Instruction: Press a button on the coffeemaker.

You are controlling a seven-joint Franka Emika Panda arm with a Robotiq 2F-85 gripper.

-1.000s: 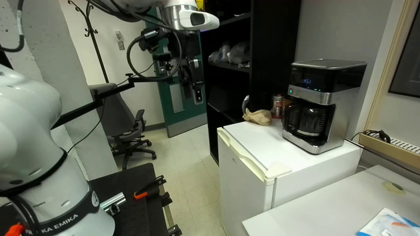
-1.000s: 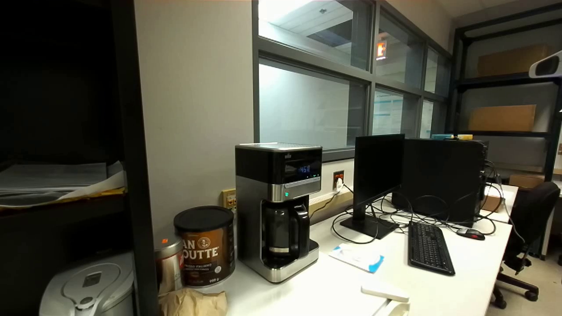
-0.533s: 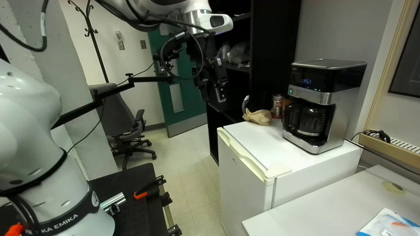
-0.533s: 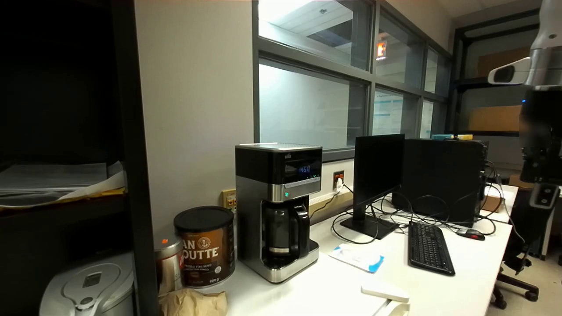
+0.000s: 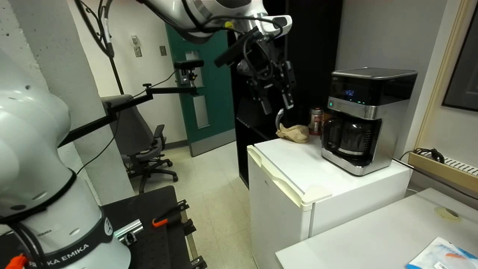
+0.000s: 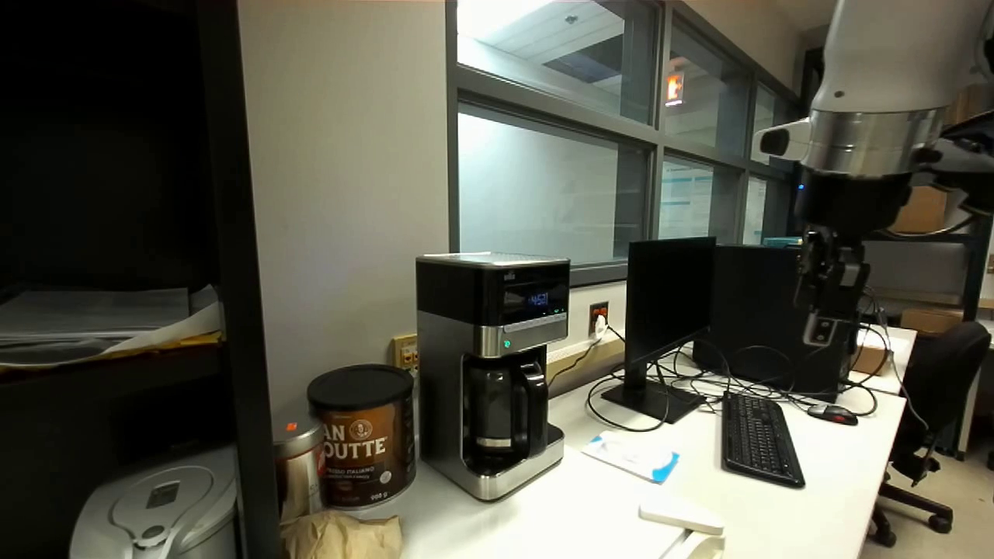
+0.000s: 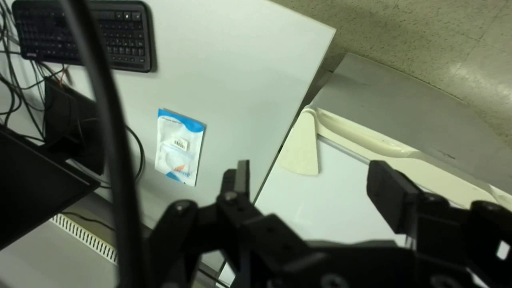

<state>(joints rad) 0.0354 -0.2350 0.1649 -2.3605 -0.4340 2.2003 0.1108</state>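
The coffeemaker (image 5: 390, 127) is boxy, black and silver, with a lit clock display (image 5: 349, 93). It also stands upright in an exterior view (image 6: 443, 373). A small green-lit button (image 6: 507, 343) shows on its silver front band. The dark glass carafe (image 6: 493, 411) sits in its lower half. My gripper (image 5: 278, 105) hangs in the air in front of the coffeemaker, apart from it, at about the height of the band. It also shows in an exterior view (image 6: 819, 330). In the wrist view the gripper (image 7: 309, 166) is open and empty; the coffeemaker is mostly hidden behind it.
The coffeemaker stands on a white mini-fridge (image 5: 295, 168). A paper bag (image 5: 293, 133) and a coffee can (image 6: 361, 435) stand beside it. A dark shelf (image 5: 313, 45) rises behind. A desk (image 7: 240, 88) with a packet (image 7: 180, 146), keyboard (image 7: 84, 36) and monitor (image 6: 672, 303) adjoins.
My gripper has moved toward the coffeemaker and turned, so both open fingers show. The arm has come into the exterior view facing the window. The display changed from 4:51 to 4:52.
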